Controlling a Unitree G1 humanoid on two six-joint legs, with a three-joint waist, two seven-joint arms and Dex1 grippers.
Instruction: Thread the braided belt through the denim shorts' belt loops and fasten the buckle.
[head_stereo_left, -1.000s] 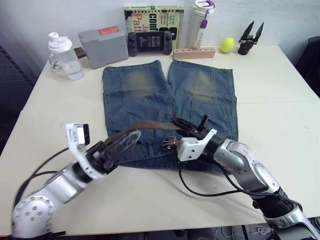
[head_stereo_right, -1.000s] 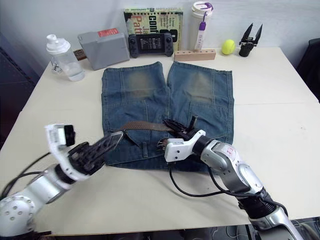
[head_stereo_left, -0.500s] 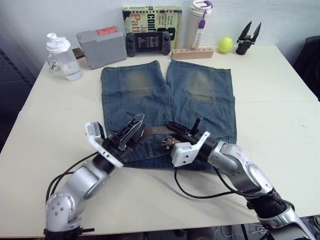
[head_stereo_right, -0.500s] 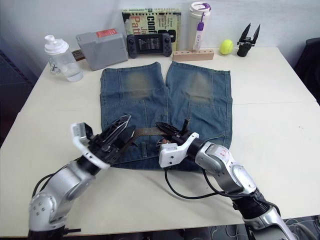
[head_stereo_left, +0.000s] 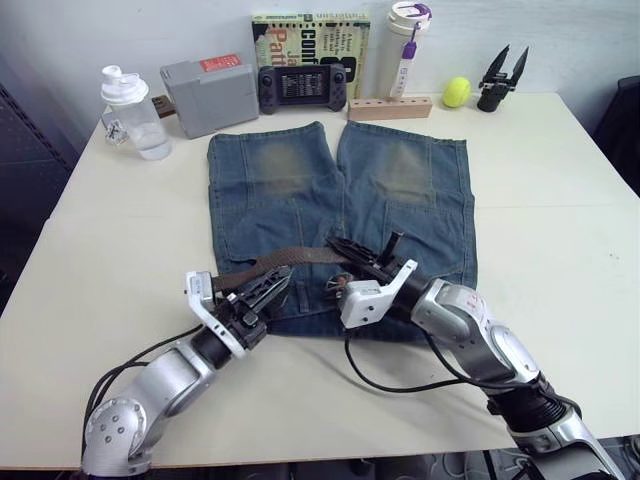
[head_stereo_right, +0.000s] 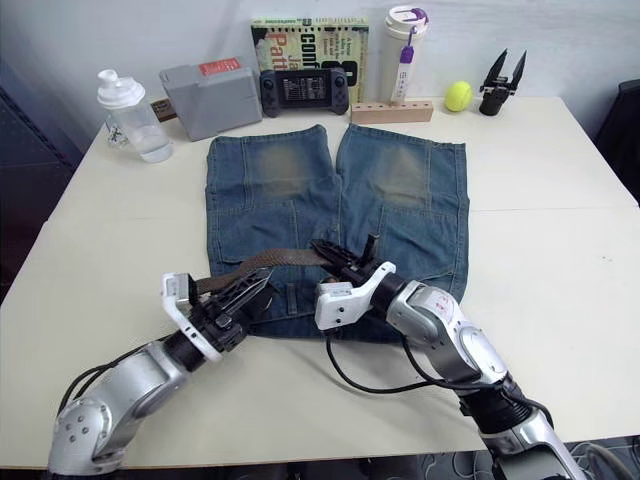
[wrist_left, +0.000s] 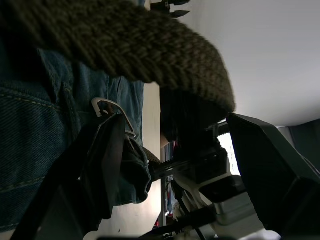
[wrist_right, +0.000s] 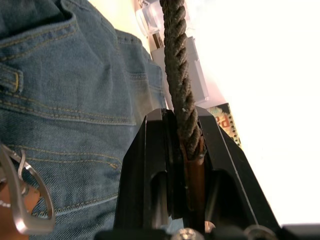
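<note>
The shorts lie flat at the frame's centre. The right gripper pinches the belt just below centre; the strap runs leftward to the left gripper, whose fingers are spread. The buckle rests on the denim.

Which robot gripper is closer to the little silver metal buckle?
Right. The right gripper, shut on the braided brown belt, sits just beyond the silver metal buckle. The left gripper is farther off, to the buckle's left over the blue denim shorts.
</note>
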